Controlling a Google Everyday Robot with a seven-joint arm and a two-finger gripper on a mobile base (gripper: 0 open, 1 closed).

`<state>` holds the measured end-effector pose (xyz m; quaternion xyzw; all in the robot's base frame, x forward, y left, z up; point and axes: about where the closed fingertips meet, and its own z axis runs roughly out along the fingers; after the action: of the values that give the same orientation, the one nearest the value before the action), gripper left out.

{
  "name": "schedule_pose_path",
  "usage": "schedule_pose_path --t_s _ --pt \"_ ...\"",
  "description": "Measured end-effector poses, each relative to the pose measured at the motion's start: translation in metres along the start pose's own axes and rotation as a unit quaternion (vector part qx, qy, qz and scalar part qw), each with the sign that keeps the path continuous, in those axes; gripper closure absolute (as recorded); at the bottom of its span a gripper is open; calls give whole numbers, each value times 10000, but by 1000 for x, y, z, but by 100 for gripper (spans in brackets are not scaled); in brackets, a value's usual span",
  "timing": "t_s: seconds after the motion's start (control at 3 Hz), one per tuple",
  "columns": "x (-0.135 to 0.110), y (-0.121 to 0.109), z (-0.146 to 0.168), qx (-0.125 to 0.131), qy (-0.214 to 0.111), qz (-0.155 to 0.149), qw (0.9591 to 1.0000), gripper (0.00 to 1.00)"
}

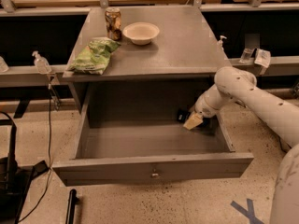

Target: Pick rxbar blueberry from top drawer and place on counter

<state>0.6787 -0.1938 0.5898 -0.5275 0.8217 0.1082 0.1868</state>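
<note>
The top drawer (154, 164) is pulled wide open under the counter (182, 41). My gripper (191, 120) is down inside the drawer at its back right corner, with the white arm reaching in from the right. A small dark shape (181, 115) sits right at the gripper's tip, against the drawer's back. I cannot tell whether it is the rxbar blueberry or whether the gripper holds it. The rest of the drawer floor shows no bar.
On the counter lie a green chip bag (96, 55), a can (113, 23) and a white bowl (140, 32), all at the left and back. Small bottles (41, 62) stand on side ledges. Light wooden tabletops are behind.
</note>
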Motion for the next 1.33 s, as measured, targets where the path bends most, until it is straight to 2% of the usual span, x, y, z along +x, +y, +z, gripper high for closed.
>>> schedule_pose_path --t_s 0.33,0.67,1.0,1.33 --pt "-2 0 -4 0 0 0 10000 85" --pt "-4 1 -7 2 -61 -28 10000 100" --pt "-29 15 -36 22 -714 -323 9969 100" --pt "-57 32 -75 83 -1348 -661 9886 100"
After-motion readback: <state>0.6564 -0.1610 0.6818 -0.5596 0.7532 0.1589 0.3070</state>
